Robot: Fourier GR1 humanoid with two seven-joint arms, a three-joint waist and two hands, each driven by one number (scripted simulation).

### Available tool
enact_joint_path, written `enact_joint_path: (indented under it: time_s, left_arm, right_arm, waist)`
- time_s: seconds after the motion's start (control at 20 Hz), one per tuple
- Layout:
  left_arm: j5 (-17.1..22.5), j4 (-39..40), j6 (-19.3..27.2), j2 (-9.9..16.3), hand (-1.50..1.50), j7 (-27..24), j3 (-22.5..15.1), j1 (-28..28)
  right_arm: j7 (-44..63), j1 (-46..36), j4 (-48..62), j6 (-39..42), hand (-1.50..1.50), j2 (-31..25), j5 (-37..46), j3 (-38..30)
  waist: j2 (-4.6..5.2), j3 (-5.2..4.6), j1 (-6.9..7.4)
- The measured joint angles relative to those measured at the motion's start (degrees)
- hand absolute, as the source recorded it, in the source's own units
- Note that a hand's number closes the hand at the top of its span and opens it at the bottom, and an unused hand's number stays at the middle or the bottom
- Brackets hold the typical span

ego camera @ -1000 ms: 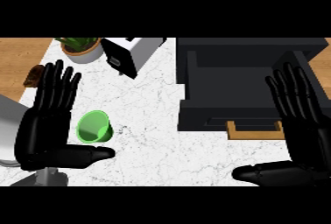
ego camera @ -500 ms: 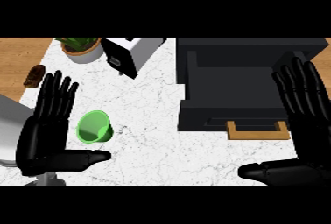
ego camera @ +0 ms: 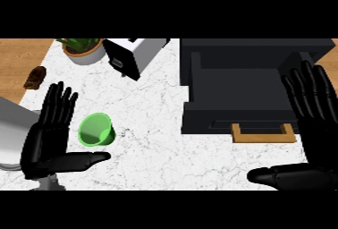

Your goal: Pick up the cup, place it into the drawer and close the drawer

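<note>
A green cup (ego camera: 97, 129) stands upright on the white marble counter (ego camera: 152, 116), its opening facing up toward me. My left hand (ego camera: 48, 138) stands open just left of the cup, fingers straight and thumb stretched out below it, not touching it. The dark drawer unit (ego camera: 247, 87) sits at the right, its drawer pulled open, with a wooden handle (ego camera: 263, 133) at the front. My right hand (ego camera: 315, 134) is open at the right edge, fingers straight over the drawer's right side, thumb pointing left below the handle.
A potted plant (ego camera: 82, 47) stands at the back left. A white and black appliance (ego camera: 132, 56) sits beside it. A small brown object (ego camera: 34, 77) lies on the left edge of the marble counter. A grey object (ego camera: 13, 129) shows at the left edge.
My left hand has lowered toward the counter, beside the cup. My right hand has shifted slightly right and down. The cup has stayed put.
</note>
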Motion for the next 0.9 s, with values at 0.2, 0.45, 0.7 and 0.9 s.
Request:
enact_joint_path:
  time_s: [0.2, 0.45, 0.7, 0.9]
  left_arm:
    - [-0.47, 5.4, -0.41, 0.56, -1.5, -3.88, 1.88, 0.04]
    - [-0.83, 10.8, -1.08, 0.94, -1.5, -8.11, 3.3, 0.58]
    - [-0.47, 18.42, -3.23, 1.92, -1.5, -13.04, 4.78, -0.4]
    - [-0.61, 24.6, -4.46, 2.88, -1.5, -16.6, 5.86, -1.64]
  right_arm:
    - [0.34, -1.39, 0.76, 0.34, -1.5, -0.56, -0.79, -1.2]
    - [1.12, -0.98, -0.06, 0.47, -1.5, -0.38, -0.88, -0.98]
    - [0.51, -0.57, 0.32, 0.36, -1.5, 0.48, -0.03, 0.08]
    - [1.68, -0.24, -0.93, 1.31, -1.5, -0.6, -1.68, -1.53]
  waist:
    - [0.02, -0.01, 0.01]
    - [0.02, 0.0, 0.0]
    - [0.02, 0.0, -0.02]
    - [0.02, -0.02, -0.05]
